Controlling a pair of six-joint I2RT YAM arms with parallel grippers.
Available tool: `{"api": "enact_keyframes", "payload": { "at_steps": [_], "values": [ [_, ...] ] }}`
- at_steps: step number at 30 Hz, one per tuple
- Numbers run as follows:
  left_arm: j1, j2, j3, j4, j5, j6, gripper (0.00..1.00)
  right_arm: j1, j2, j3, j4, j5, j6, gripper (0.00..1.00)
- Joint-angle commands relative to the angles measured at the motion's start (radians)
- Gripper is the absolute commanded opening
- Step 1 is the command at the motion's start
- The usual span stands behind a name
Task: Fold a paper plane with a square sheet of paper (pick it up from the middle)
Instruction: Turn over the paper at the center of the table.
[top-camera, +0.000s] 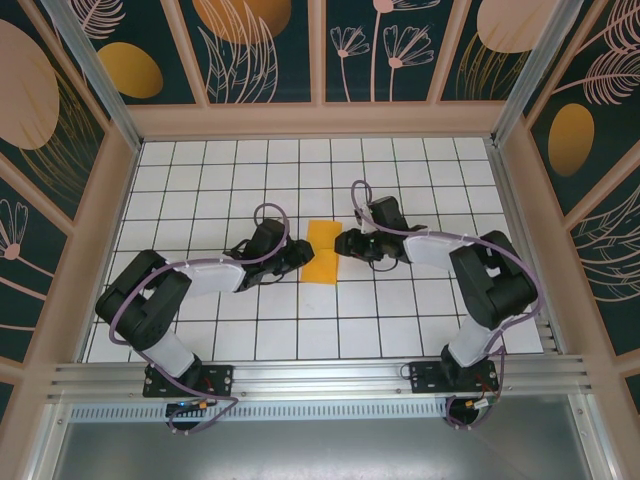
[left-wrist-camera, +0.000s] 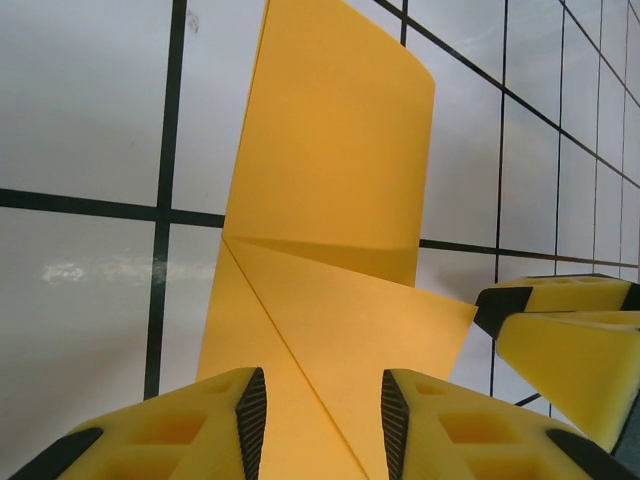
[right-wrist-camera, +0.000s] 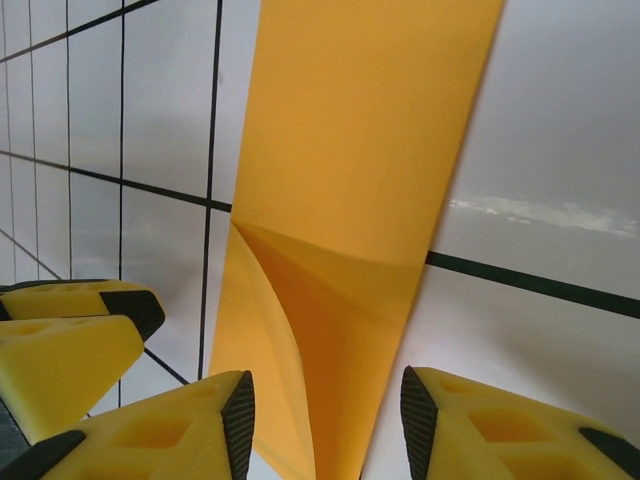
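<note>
The square sheet of paper (top-camera: 322, 252) lies at the centre of the counter (top-camera: 200, 180), well clear of every edge. It is already folded into a narrow strip running from near edge to far. The left gripper (top-camera: 303, 252) sits just beside its left long edge and the right gripper (top-camera: 343, 245) just beside its right. Both wrist views show the jaws partly open with a clear gap and the paper lying loose between the pads, so neither has hold of anything. A raised flap (left-wrist-camera: 340, 140) springs up from the strip rather than lying flat, so the crease looks soft. The step in hand appears to be setting that lengthwise fold. To do it well, one gripper should pin the strip near its middle. The other should lay the flap edge to edge and press along the crease without dragging the sheet sideways.
</note>
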Motion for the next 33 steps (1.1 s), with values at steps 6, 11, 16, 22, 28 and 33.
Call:
{"api": "enact_keyframes", "payload": {
  "at_steps": [6, 11, 16, 22, 28, 33],
  "values": [
    [0.002, 0.003, -0.024, 0.098, 0.029, -0.051, 0.39, 0.006, 0.088, 0.053, 0.061, -0.113, -0.026, 0.28],
    [0.001, 0.019, -0.021, 0.114, 0.050, -0.060, 0.40, -0.002, 0.093, 0.039, 0.077, -0.083, -0.001, 0.10],
    [0.002, 0.036, -0.014, 0.126, 0.065, -0.061, 0.40, -0.022, 0.079, 0.011, 0.102, -0.071, 0.024, 0.08],
    [0.001, 0.072, 0.002, 0.159, 0.100, -0.063, 0.41, -0.029, 0.080, 0.004, 0.093, -0.070, 0.025, 0.08],
    [0.001, 0.124, 0.027, 0.202, 0.126, -0.062, 0.41, -0.037, 0.076, -0.008, 0.093, -0.067, 0.025, 0.08],
    [0.000, 0.156, 0.048, 0.219, 0.140, -0.059, 0.41, -0.045, 0.073, -0.015, 0.094, -0.069, 0.024, 0.08]
  ]
}}
